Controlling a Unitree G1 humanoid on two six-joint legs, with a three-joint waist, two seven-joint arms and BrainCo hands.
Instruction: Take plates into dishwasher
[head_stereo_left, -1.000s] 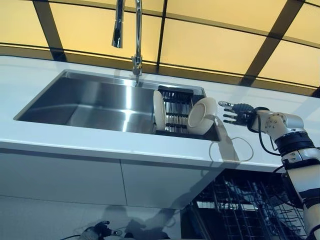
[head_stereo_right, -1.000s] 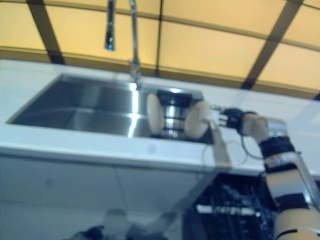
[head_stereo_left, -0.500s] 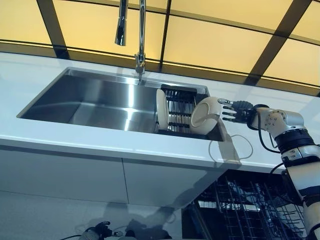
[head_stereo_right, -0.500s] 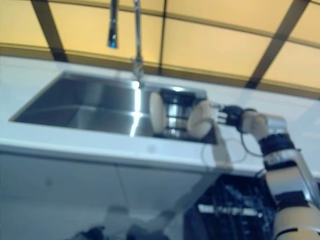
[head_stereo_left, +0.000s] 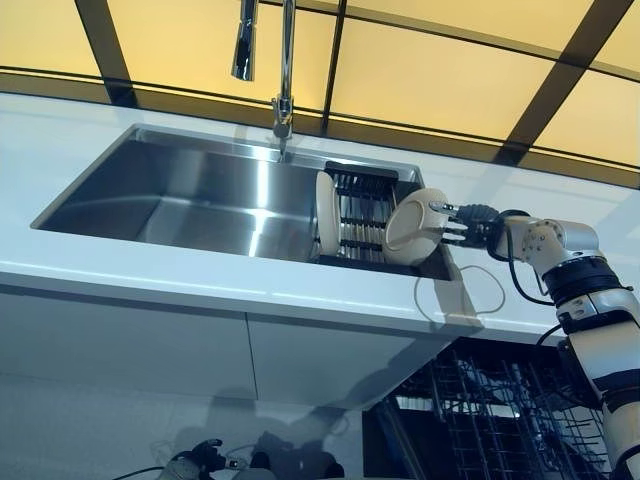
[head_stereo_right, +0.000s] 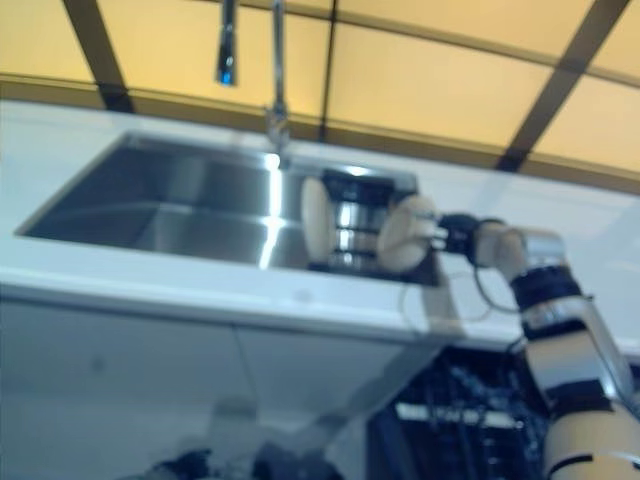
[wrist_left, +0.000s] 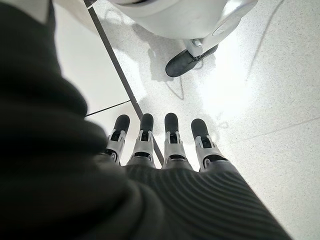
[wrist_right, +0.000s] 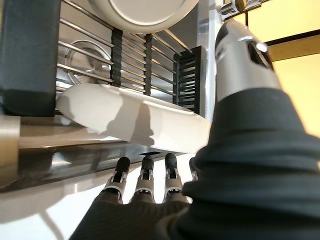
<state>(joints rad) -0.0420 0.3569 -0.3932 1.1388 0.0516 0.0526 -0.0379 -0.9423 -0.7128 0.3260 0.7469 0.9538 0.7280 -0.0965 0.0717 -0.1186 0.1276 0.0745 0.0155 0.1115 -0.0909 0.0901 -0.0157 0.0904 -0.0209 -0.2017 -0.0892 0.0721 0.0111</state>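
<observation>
**Right robot hand at the tilted plate in the sink rack**

Right robot hand (head_stereo_left: 468, 224) is reached in from 3 o'clock; straight fingers are laid against the tilted plate (head_stereo_left: 415, 226), thumb over its rim. Whether the plate is actually clamped cannot be told. A second plate (head_stereo_left: 325, 213) is stood upright in the dish rack (head_stereo_left: 362, 208) inside the sink (head_stereo_left: 190, 190), set in the worktop (head_stereo_left: 150, 282). The dishwasher basket (head_stereo_left: 500, 420) is cut off at 5 o'clock. Left robot hand (wrist_left: 165, 145) is hung relaxed over the floor (wrist_left: 260, 90).
</observation>
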